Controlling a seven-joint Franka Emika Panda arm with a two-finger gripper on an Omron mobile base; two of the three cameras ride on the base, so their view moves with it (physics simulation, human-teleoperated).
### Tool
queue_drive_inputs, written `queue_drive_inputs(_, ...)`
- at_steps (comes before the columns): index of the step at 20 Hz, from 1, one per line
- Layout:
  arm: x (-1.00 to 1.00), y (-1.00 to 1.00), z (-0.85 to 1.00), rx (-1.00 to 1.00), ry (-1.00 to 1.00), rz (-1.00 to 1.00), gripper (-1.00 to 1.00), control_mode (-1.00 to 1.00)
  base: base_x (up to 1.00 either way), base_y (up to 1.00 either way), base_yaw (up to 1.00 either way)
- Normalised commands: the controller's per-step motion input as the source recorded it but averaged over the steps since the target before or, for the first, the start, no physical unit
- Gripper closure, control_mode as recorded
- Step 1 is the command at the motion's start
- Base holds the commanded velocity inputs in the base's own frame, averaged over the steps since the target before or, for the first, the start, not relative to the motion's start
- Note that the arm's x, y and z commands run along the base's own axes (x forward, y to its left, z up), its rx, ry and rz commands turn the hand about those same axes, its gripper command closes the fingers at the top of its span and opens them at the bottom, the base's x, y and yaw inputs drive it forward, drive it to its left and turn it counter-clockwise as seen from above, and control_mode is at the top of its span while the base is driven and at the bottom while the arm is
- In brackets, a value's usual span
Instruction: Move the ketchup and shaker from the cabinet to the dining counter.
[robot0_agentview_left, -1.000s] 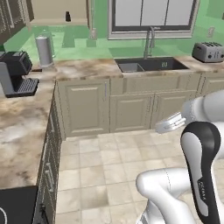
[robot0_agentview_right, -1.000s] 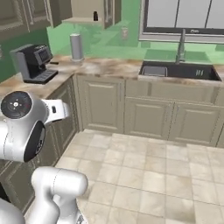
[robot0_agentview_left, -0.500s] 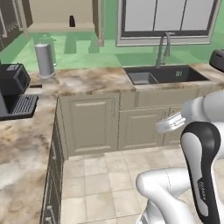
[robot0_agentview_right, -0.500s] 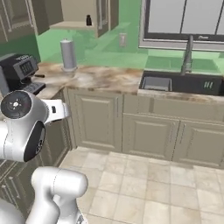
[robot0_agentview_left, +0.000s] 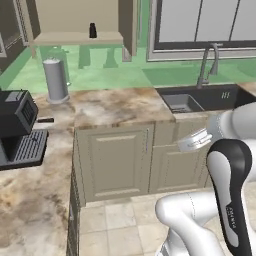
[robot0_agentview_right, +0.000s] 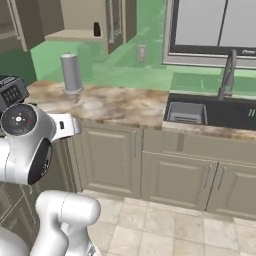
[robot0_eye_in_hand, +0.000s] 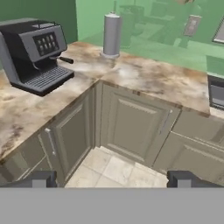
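In the hand view we see the gripper (robot0_eye_in_hand: 112, 179) with its two dark tips set wide apart at the bottom edge and nothing between them. That view looks down on the corner of the worktop (robot0_eye_in_hand: 144, 81), and it shows the front panel and the drip grate of the coffee machine (robot0_eye_in_hand: 37, 52) clearly.

The two base views show what is higher up. The cabinet (robot0_agentview_left: 80, 22) hangs open above the worktop, and the shaker (robot0_agentview_left: 92, 30) stands on its lower shelf, a small black bottle shape with a narrow top. In the right base view the shaker (robot0_agentview_right: 97, 29) sits close behind the open door. We cannot make out the ketchup with certainty.

Below the cabinet a tall grey cylinder (robot0_agentview_left: 55, 80) on a round base stands on the worktop, against the green wall. To the left of the cylinder the coffee machine (robot0_agentview_left: 17, 127) is black and boxy. To the right of the cylinder is a dark sink (robot0_agentview_right: 210, 112) with a curved metal tap (robot0_agentview_right: 227, 75), under a window.

The worktop is mottled brown-beige marble. The lower cupboards (robot0_agentview_left: 117, 162) are beige with recessed panels, and the floor has pale square tiles. The white arm (robot0_agentview_left: 227, 165) stands between the cameras and the cupboards, well apart from the cabinet.
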Motion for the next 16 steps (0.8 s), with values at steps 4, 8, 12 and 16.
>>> queue_drive_inputs(4,0.00,0.00,0.00,0.00,0.00,0.00,-1.00,1.00,0.68,0.40,0.00)
queue_drive_inputs(8,0.00,0.00,0.00,0.00,0.00,0.00,-1.00,1.00,0.65,0.40,0.00)
queue_drive_inputs(12,0.00,0.00,0.00,0.00,0.00,0.00,-1.00,1.00,0.59,0.28,-0.01)
queue_drive_inputs(16,0.00,0.00,0.00,0.00,0.00,0.00,-1.00,1.00,0.43,0.20,-0.03)
